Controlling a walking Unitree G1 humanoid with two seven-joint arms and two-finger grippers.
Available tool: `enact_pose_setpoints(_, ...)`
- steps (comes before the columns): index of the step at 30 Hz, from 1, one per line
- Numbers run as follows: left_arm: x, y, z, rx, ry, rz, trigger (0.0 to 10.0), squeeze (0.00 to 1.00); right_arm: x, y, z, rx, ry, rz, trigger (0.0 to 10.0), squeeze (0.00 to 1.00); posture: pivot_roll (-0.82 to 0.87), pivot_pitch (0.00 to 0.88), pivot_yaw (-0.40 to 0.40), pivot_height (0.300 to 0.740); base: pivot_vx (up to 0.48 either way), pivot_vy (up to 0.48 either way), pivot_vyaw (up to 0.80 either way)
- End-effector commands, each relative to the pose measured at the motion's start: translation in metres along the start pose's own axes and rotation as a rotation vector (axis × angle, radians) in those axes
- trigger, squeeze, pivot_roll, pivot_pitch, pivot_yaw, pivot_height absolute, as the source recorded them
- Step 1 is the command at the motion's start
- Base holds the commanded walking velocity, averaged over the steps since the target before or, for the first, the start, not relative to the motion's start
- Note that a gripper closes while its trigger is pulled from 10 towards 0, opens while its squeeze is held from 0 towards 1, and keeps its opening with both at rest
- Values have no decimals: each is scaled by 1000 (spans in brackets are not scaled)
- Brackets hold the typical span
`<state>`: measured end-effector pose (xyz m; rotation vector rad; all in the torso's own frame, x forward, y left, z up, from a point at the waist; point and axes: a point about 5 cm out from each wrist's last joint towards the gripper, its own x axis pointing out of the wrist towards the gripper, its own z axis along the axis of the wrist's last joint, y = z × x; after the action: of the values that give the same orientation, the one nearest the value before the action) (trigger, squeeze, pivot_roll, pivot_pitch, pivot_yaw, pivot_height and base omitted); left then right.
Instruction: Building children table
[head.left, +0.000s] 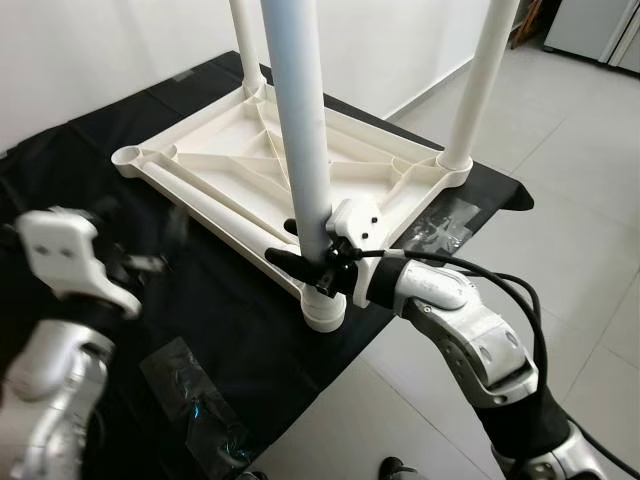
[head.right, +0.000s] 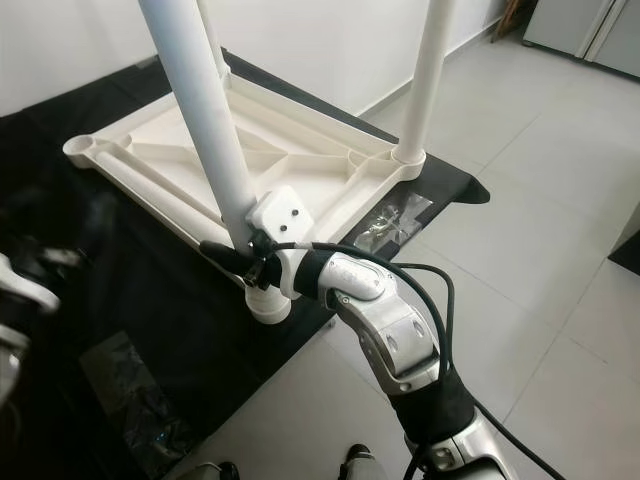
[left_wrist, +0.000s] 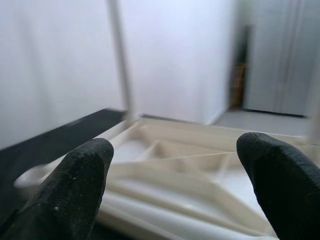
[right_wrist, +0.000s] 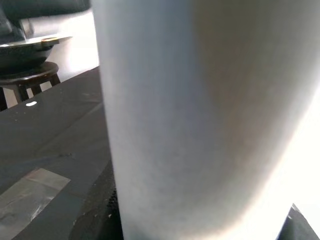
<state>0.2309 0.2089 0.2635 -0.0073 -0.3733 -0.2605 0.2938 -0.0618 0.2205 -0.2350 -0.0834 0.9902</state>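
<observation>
Left eye view: the white tabletop (head.left: 240, 150) lies upside down on a black sheet (head.left: 200, 310) spread over a table on the pale tiled floor (head.left: 580, 200), its ribbed underside facing up. Three white legs stand upright in its corner sockets: the near leg (head.left: 303, 130) in the corner nearest the robot, a second leg (head.left: 480, 85) in the corner to the right, and a third leg (head.left: 247, 40) at the far corner. The socket at the left corner (head.left: 127, 157) stands open, with no leg in it.

The right gripper (head.left: 305, 262) is closed around the near leg low down, just above its socket, one black finger (head.left: 285, 258) showing on the leg's left side. In the right wrist view the leg (right_wrist: 200, 115) sits right against the camera.

The left gripper (left_wrist: 175, 185) hangs to the left of the tabletop, apart from it, its two black fingers (left_wrist: 75, 190) spread wide and holding nothing; the tabletop's ribs show between them.

Clear plastic wrappers lie on the sheet: one (head.left: 190, 395) near the robot, another (head.left: 440, 225) by the right corner.
</observation>
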Motion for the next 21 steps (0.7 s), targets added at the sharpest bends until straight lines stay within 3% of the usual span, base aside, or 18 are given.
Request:
enact_pose_setpoints(1, 1, -5, 17, -19, -32, -140, 10000, 0, -6, -1, -48, 85, 242, -26, 10000, 0, 23, 222, 37, 740, 0, 0, 0)
enact_pose_setpoints(2, 1, -5, 17, -19, -32, -140, 10000, 0, -6, -1, -48, 85, 242, -26, 10000, 0, 23, 222, 37, 740, 0, 0, 0)
enact_pose_setpoints(3, 2, -11, 31, -19, -61, -262, 10000, 0, -4, -2, -47, 83, 240, -24, 10000, 0, 23, 219, 35, 740, 0, 0, 0)
enact_pose_setpoints(4, 2, -11, 31, -19, -61, -262, 10000, 0, -4, -2, -47, 83, 240, -24, 10000, 0, 23, 219, 35, 740, 0, 0, 0)
enact_pose_setpoints(6, 1, -25, 57, -41, -110, -519, 10000, 0, -2, -3, -46, 77, 239, -22, 10000, 0, 24, 213, 34, 740, 0, 0, 0)
enact_pose_setpoints(7, 1, -25, 57, -41, -110, -519, 10000, 0, -2, -3, -46, 77, 239, -22, 10000, 0, 24, 213, 34, 740, 0, 0, 0)
enact_pose_setpoints(8, -1, -30, 64, -47, -119, -603, 10000, 0, -2, -3, -46, 75, 240, -22, 10000, 0, 24, 211, 33, 740, 0, 0, 0)
enact_pose_setpoints(11, -2, -33, 67, -51, -123, -646, 10000, 0, -1, -3, -46, 73, 240, -22, 10000, 0, 24, 211, 33, 740, 0, 0, 0)
enact_pose_setpoints(13, 0, -42, 71, -94, -99, -774, 10000, 0, 2, -5, -44, 66, 236, -23, 10000, 0, 23, 204, 36, 740, 0, 0, 0)
enact_pose_setpoints(18, 5, -46, 69, -114, -77, -809, 10000, 0, 4, -6, -42, 63, 232, -22, 10000, 0, 23, 202, 37, 740, 0, 0, 0)
enact_pose_setpoints(21, 18, -53, 51, -148, -1, -771, 10000, 0, 9, -5, -39, 62, 217, -14, 10000, 0, 26, 196, 38, 740, 0, 0, 0)
